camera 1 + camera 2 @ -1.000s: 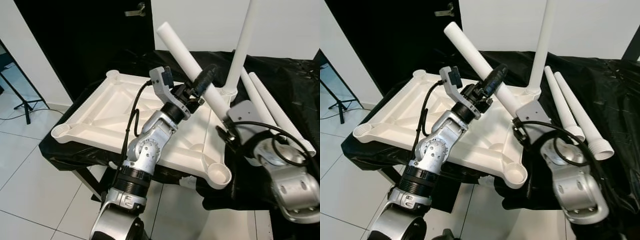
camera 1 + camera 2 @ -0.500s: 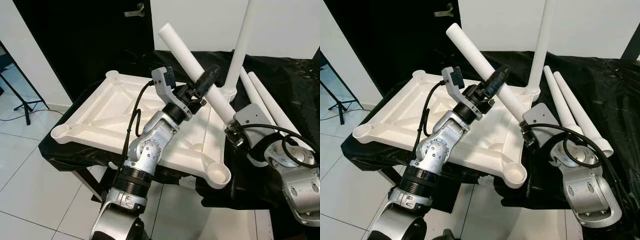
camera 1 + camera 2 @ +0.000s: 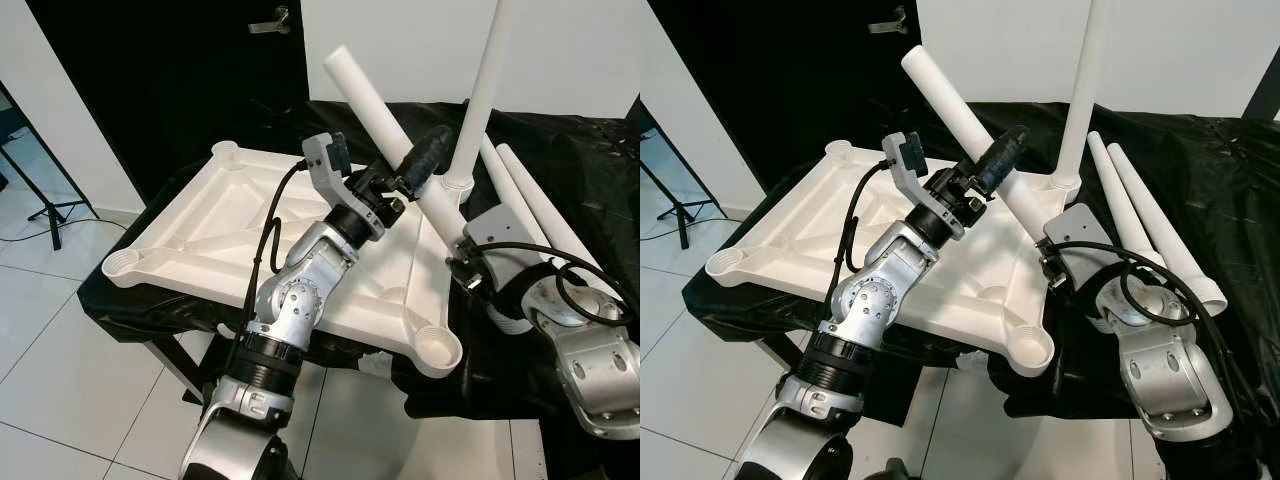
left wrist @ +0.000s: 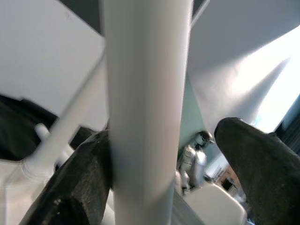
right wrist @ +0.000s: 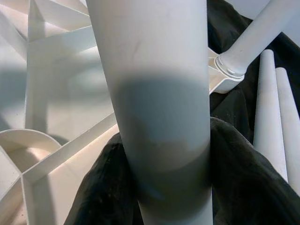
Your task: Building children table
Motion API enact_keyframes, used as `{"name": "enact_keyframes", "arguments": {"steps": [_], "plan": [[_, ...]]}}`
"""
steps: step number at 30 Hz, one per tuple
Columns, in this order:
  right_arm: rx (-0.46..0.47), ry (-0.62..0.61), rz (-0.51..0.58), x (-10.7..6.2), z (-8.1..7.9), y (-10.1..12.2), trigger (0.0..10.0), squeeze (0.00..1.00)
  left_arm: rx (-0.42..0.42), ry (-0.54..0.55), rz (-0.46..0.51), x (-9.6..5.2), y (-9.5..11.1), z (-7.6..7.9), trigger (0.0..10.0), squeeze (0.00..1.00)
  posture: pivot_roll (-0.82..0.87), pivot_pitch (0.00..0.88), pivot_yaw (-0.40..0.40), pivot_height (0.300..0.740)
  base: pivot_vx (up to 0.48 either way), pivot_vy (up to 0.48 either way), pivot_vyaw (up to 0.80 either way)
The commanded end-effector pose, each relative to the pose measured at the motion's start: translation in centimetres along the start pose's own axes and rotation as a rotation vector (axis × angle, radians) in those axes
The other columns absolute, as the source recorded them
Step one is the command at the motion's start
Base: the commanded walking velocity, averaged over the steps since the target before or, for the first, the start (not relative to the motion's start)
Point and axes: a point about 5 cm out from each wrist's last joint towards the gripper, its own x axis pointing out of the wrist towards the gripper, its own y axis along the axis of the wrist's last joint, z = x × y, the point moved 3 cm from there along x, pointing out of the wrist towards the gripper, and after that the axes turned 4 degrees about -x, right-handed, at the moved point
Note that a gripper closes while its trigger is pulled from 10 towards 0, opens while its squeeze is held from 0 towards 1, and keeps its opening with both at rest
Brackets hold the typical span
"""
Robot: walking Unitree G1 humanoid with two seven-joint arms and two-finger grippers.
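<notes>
While one leg (image 3: 478, 95) already stands upright in the far right corner socket of the upturned white tabletop (image 3: 215, 235), the step in hand looks like fitting the second: a tilted white leg (image 3: 385, 125) is held above the tabletop's right side, its upper end leaning toward the far left, its lower end down by the right edge. The left hand (image 3: 425, 165) is open around it about mid-length; in its wrist view one black finger (image 4: 77, 187) presses the tube while the other stands slightly off. The right hand (image 5: 161, 187) pinches the lower end, a finger tight on either side. My guess is the next move calls for swinging the leg upright and lowering its foot into the open near right socket (image 3: 437, 345), which sits just below and free. Two spare legs (image 3: 545, 215) lie side by side on the black cloth (image 3: 590, 150) covering the counter, beyond the tabletop's right edge. The standing leg is close behind the held one and could be knocked as it tips up
</notes>
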Motion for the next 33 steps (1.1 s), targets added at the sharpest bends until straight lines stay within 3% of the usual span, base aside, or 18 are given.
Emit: {"name": "enact_keyframes", "arguments": {"steps": [1, 2, 4, 5, 6, 8, 9, 10, 13, 15, 17, 22, 25, 33], "plan": [[0.008, -0.048, -0.001, 0.1, 0.9, 0.0, 0.0, 0.0, -0.02, -0.403, -0.14, -1.8, -1.4, 3.1, 10.0, 0.0, 0.06, 0.0, 0.066, 0.74, 0.0, 0.0, 0.0], [0.013, -0.068, -0.004, 0.2, 1.2, 0.0, 0.5, 0.0, -0.021, -0.449, -0.203, -2.7, -2.0, 3.3, 10.0, 0.0, 0.06, 0.0, 0.067, 0.74, 0.0, 0.0, 0.0], [0.013, -0.068, -0.004, 0.2, 1.2, 0.0, 0.5, 0.0, -0.021, -0.449, -0.203, -2.7, -2.0, 3.3, 10.0, 0.0, 0.06, 0.0, 0.067, 0.74, 0.0, 0.0, 0.0], [0.016, -0.087, -0.007, 0.2, 1.5, -0.1, 6.9, 0.0, -0.014, -0.477, -0.26, -3.6, -2.6, 3.3, 10.0, 0.0, 0.06, 0.0, 0.068, 0.74, 0.0, 0.0, 0.0], [0.021, -0.121, -0.01, 0.3, 2.0, -0.1, 10.0, 0.0, 0.014, -0.489, -0.337, -4.7, -3.4, 2.8, 10.0, 0.0, 0.06, 0.0, 0.071, 0.74, 0.0, 0.0, 0.0], [0.021, -0.121, -0.01, 0.3, 2.0, -0.1, 10.0, 0.0, 0.014, -0.489, -0.337, -4.7, -3.4, 2.8, 10.0, 0.0, 0.06, 0.0, 0.071, 0.74, 0.0, 0.0, 0.0], [0.024, -0.146, -0.013, 0.3, 2.4, -0.1, 10.0, 0.0, 0.038, -0.493, -0.398, -5.6, -4.0, 2.3, 10.0, 0.0, 0.07, 0.0, 0.072, 0.74, 0.0, 0.0, 0.0], [0.024, -0.146, -0.013, 0.3, 2.4, -0.1, 10.0, 0.0, 0.038, -0.493, -0.398, -5.6, -4.0, 2.3, 10.0, 0.0, 0.07, 0.0, 0.072, 0.74, 0.0, 0.0, 0.0], [0.029, -0.199, -0.01, 0.5, 3.3, -0.1, 10.0, 0.0, 0.113, -0.484, -0.571, -8.2, -5.1, 0.8, 10.0, 0.0, 0.07, 0.0, 0.072, 0.74, 0.0, 0.0, 0.0], [0.029, -0.199, -0.01, 0.5, 3.3, -0.1, 10.0, 0.0, 0.113, -0.484, -0.571, -8.2, -5.1, 0.8, 10.0, 0.0, 0.07, 0.0, 0.072, 0.74, 0.0, 0.0, 0.0], [0.028, -0.202, -0.005, 0.6, 3.3, 0.0, 10.0, 0.0, 0.123, -0.513, -0.666, -9.8, -5.2, 0.7, 10.0, 0.0, 0.08, 0.0, 0.07, 0.74, 0.0, 0.0, 0.0], [0.027, -0.199, -0.002, 0.7, 3.3, 0.1, 10.0, 0.0, 0.141, -0.545, -0.758, -11.4, -5.3, 0.6, 10.0, 0.0, 0.08, 0.0, 0.068, 0.74, 0.0, 0.0, 0.0], [0.025, -0.199, -0.001, 0.8, 3.2, 0.1, 10.0, 0.0, 0.192, -0.579, -0.906, -13.5, -6.1, 0.0, 10.0, 0.0, 0.07, 0.0, 0.069, 0.74, 0.0, 0.0, 0.0], [0.023, -0.199, -0.002, 0.8, 3.2, 0.0, 10.0, 0.0, 0.189, -0.604, -0.938, -14.0, -6.3, 0.0, 10.0, 0.0, 0.07, 0.0, 0.071, 0.74, 0.0, 0.0, 0.0]]}}
